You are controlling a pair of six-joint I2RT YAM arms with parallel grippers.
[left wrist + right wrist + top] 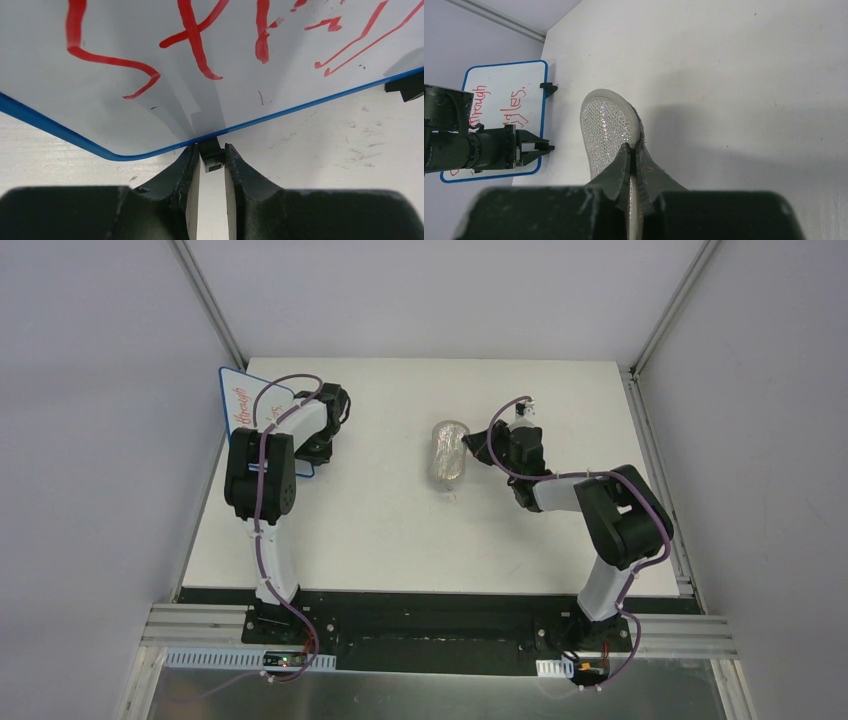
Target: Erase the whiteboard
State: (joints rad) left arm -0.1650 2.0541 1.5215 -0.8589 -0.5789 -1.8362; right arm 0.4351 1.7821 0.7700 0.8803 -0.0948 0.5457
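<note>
Left gripper [211, 148] sits narrow around whiteboard [300, 50] foot [213, 156], can't tell if gripping; tiny hold could slip when right gripper [634, 150], pinching glittery pad [605, 127], wipes.

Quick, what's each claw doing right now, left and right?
Left claw: straddling the black foot of the blue-rimmed white rectangular whiteboard; grip cannot be told.
Right claw: closed on the glittery silver oval pad.

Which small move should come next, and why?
Probably squeeze the left gripper onto the small black foot of the blue-rimmed white whiteboard: its jaws flank that foot, firm grip unclear, red handwriting covers it, and the shut right gripper holds a glittery silver pad.
</note>
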